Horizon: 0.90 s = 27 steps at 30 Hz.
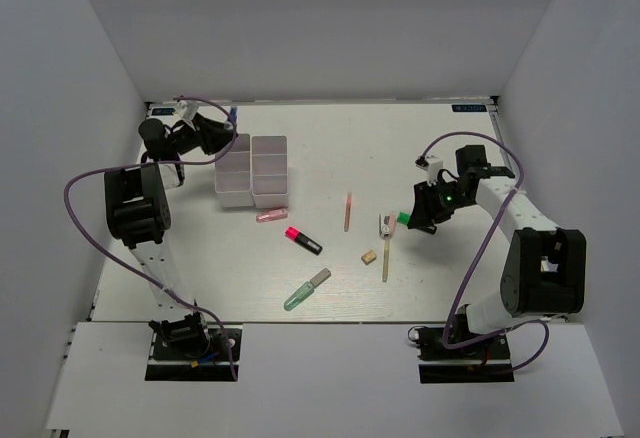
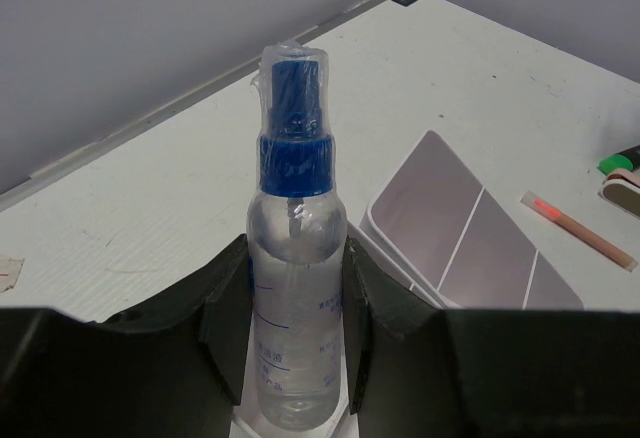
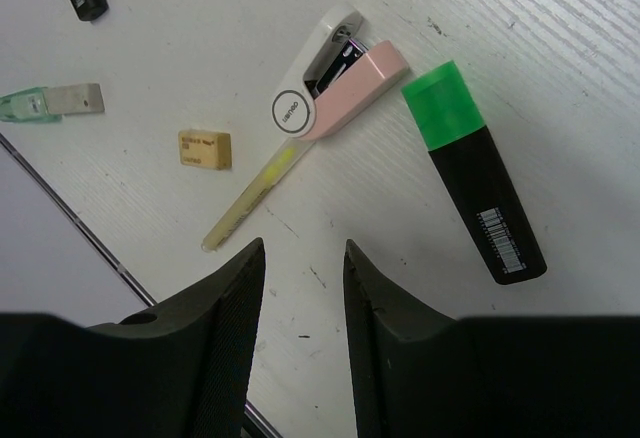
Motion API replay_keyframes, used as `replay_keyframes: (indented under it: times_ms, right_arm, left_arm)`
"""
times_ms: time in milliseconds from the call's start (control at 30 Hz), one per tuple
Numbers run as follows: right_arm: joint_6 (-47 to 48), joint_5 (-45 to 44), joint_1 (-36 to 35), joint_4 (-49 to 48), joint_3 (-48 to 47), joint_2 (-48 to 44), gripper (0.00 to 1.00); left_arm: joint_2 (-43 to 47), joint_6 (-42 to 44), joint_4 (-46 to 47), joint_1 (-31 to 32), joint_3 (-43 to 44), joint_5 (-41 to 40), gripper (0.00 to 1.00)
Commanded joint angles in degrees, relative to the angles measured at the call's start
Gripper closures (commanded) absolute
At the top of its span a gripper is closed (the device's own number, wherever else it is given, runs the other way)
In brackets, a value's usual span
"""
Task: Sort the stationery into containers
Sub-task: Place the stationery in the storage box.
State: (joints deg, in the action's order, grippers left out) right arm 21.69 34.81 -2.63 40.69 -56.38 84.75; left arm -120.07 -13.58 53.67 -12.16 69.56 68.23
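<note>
The blue-capped spray bottle sits clamped in the left gripper, just beside the white trays. Being tall, it may tip out. Well apart from the trays, the right gripper hangs half-open and empty beside the green-black marker.

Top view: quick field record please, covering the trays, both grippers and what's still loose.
containers: two white trays side by side, nothing visible inside
left gripper: shut on spray bottle, by the trays
right gripper: open, empty, above table near green-black marker
loose: pink tube, red-black marker, pale green marker, orange pencil, eraser, translucent yellow stick, stapler
</note>
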Motion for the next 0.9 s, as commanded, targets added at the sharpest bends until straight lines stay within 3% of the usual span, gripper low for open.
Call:
replay_keyframes:
  times_ms: [0,167,300,400,433,867]
  right_arm:
    - [1.07,1.67,0.17,1.59,-2.24,0.42,0.59]
    - [1.25,1.84,0.09,1.76,-2.42,0.33,0.59]
    - [1.25,2.2,0.08,1.94,-2.51,0.42,0.59]
    - [1.25,2.37,0.08,2.2,-2.51,0.42,0.59]
    - [1.25,2.37,0.08,2.2,-2.59,0.24,0.59]
    - [1.51,3.42,0.0,2.55,-2.77,0.06,0.59]
  left_arm:
    - [1.68,-0.92,4.68,-0.4,-0.56,0.94,1.0]
    - [2.12,-1.53,5.92,-0.75,-2.67,1.12,1.0]
    - [2.47,-1.18,5.83,-0.76,-3.9,0.94,0.94]
    - [3.26,-1.18,6.18,-0.85,-5.04,0.59,0.81]
    - [3.44,-1.09,6.36,-0.93,-5.13,0.59,0.71]
    - [7.13,-1.0,5.74,-1.64,-8.3,-1.25,0.38]
